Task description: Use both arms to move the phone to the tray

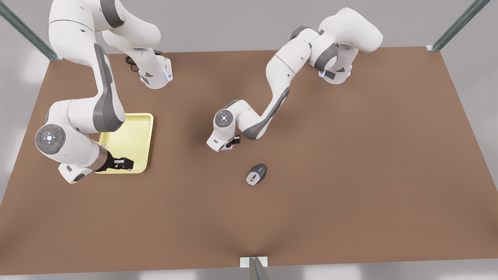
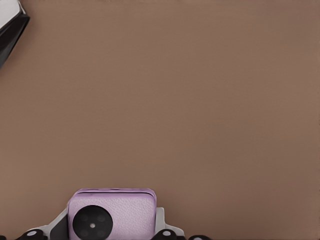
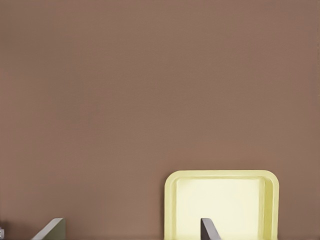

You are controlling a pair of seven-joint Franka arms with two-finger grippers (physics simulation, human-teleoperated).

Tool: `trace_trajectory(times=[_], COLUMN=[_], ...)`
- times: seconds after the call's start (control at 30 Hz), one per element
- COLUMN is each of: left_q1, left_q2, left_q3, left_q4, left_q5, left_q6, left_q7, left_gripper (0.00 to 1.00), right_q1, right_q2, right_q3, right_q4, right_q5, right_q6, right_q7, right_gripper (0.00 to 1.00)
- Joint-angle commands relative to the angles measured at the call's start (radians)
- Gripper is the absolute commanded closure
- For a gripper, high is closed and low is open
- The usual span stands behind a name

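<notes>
Pale pink, squarish, one black camera circle showing, the phone (image 2: pixel 112 214) sits gripped by the left gripper (image 1: pixel 232 142) at frame centre. Right gripper (image 1: pixel 123 163), fingers spread, hangs over the yellow tray (image 1: pixel 134 136) at left.

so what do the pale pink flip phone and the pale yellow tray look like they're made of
The pale pink squarish flip phone, held in the left gripper, has a finely grained, matte back like leatherette, with a glossy black camera circle, likely glass or plastic. The pale yellow shallow tray, with the open right gripper over it, looks like smooth moulded plastic: even colour, rounded corners, soft sheen. As simulator renders, both are guesses.
</notes>
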Motion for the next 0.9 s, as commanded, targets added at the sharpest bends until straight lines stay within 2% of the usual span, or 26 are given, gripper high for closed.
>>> trace_trajectory(times=[0.0,0.07,0.2,0.23,0.33,0.37,0.43,0.47,0.5,0.57,0.6,0.63,0.67,0.7,0.73,0.8,0.87], left_q1=[0.002,0.004,0.011,0.022,0.019,0.028,0.213,0.287,0.313,0.494,0.606,0.749,0.743,0.743,0.743,0.743,0.741], left_q2=[0.007,0.01,0.03,0.036,0.018,-0.033,-0.275,-0.387,-0.458,-0.522,-0.571,-0.689,-0.806,-0.852,-0.826,-0.792,-0.788], left_q3=[0.0,0.005,0.002,0.002,0.0,0.008,0.012,0.092,0.251,0.282,0.221,0.005,0.0,0.006,0.005,0.005,-0.004], left_q4=[0.008,0.018,0.015,0.015,0.015,0.015,0.015,0.017,0.017,0.017,-0.015,-0.198,-0.392,-0.442,-0.397,-0.3,-0.272], left_q5=[0.0,0.001,0.0,0.0,-0.002,-0.009,-0.052,-0.051,-0.054,-0.063,-0.055,0.096,0.127,0.132,0.124,0.017,0.02], left_q6=[0.122,0.122,0.122,0.125,0.14,0.016,-0.546,-0.749,-0.847,-0.926,-0.926,-0.811,-0.681,-0.734,-0.825,-0.831,-0.822], left_q7=[-0.21,-0.12,0.497,0.67,0.721,0.718,0.669,0.669,0.683,0.785,0.851,0.885,0.891,0.908,0.896,0.897,0.907], left_gripper=[0.2,0.19,0.19,0.0,0.0,0.0,0.0,0.0,0.0,0.0,0.0,0.0,0.0,0.0,0.0,0.0,0.0], right_q1=[0.001,0.003,0.001,0.0,0.001,0.001,0.001,0.001,0.001,0.012,0.016,0.041,0.087,0.145,0.223,0.358,0.478], right_q2=[-0.001,-0.001,0.0,-0.001,0.0,-0.001,0.0,0.0,0.0,0.0,0.011,0.029,0.038,0.049,0.052,0.114,0.199], right_q3=[0.0,0.0,0.0,0.0,0.0,0.0,0.0,0.0,0.0,0.002,0.009,0.011,0.011,0.011,0.011,0.011,0.011], right_q4=[0.001,0.001,0.001,0.001,0.001,0.001,0.001,0.001,0.001,0.001,0.004,0.033,0.041,0.04,0.036,0.036,0.044], right_q5=[0.002,0.001,0.001,0.001,0.001,0.001,0.001,0.001,0.001,0.002,0.007,0.01,0.008,0.011,0.01,0.008,0.008], right_q6=[0.0,0.0,0.0,0.0,0.0,0.0,0.0,0.0,0.0,0.0,0.006,0.017,0.018,0.05,0.084,0.167,0.256], right_q7=[0.001,0.003,0.0,0.0,0.0,0.0,0.0,0.0,0.0,0.017,0.021,0.115,0.149,0.231,0.348,0.373,0.448], right_gripper=[0.0,0.0,0.0,0.0,0.0,0.0,0.0,0.0,0.0,0.0,0.0,0.0,0.0,0.0,0.0,0.0,0.0])
